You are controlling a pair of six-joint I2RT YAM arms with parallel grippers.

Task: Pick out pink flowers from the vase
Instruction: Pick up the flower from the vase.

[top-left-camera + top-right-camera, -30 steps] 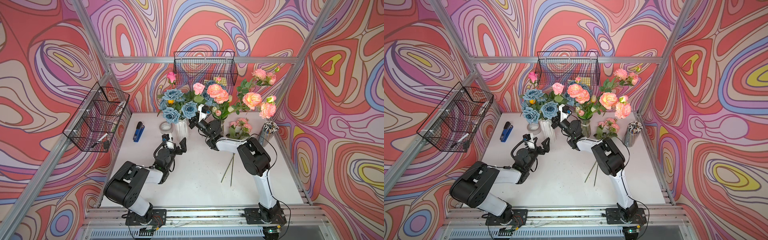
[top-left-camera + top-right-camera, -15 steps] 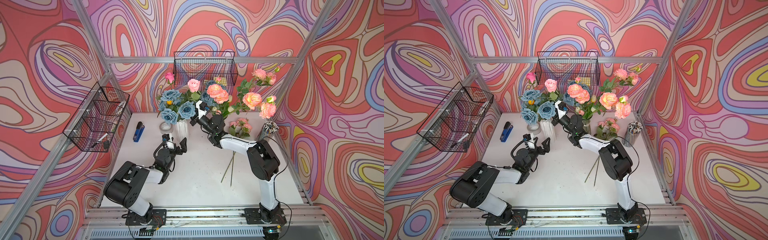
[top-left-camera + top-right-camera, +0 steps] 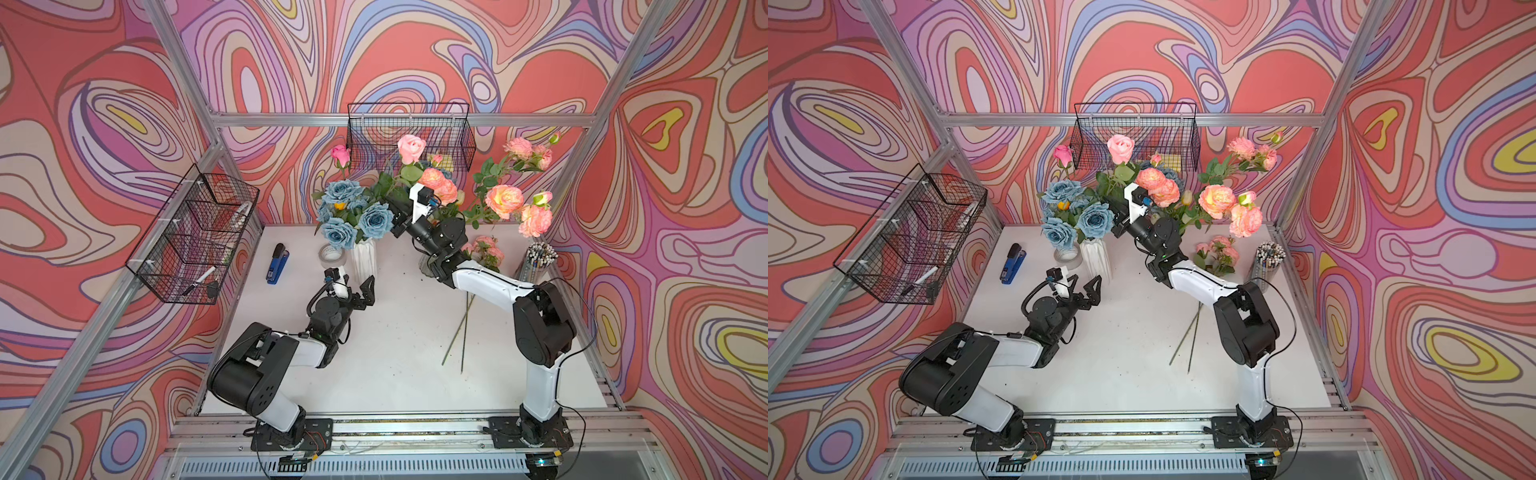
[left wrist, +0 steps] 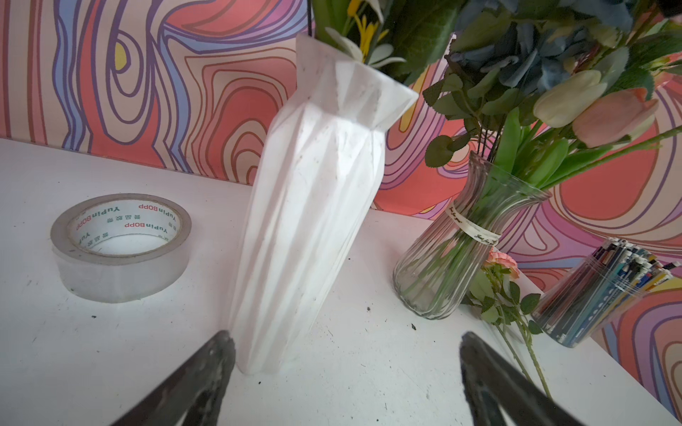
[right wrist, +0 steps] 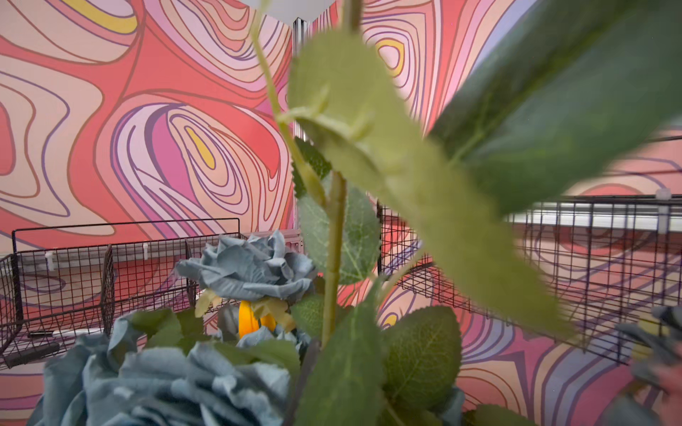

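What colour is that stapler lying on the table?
The stapler is blue with a black end, clearest in a top view.

Left pincer (image 3: 358, 291) agape, low; right pincer (image 3: 395, 219) closed, high

A tall white faceted vase (image 4: 313, 221) is recorded standing on the white table (image 4: 55, 350). The left gripper (image 4: 345, 339) is held before its base, dark fingers (image 4: 206, 376) spread wide. A roll of clear tape (image 4: 121, 247) is laid flat at one side. At the other, a ribbed glass vase (image 4: 457, 250) with green stems is noted, with a small pink bloom (image 4: 503, 262) and a clear pencil holder (image 4: 598, 295) just beside it.
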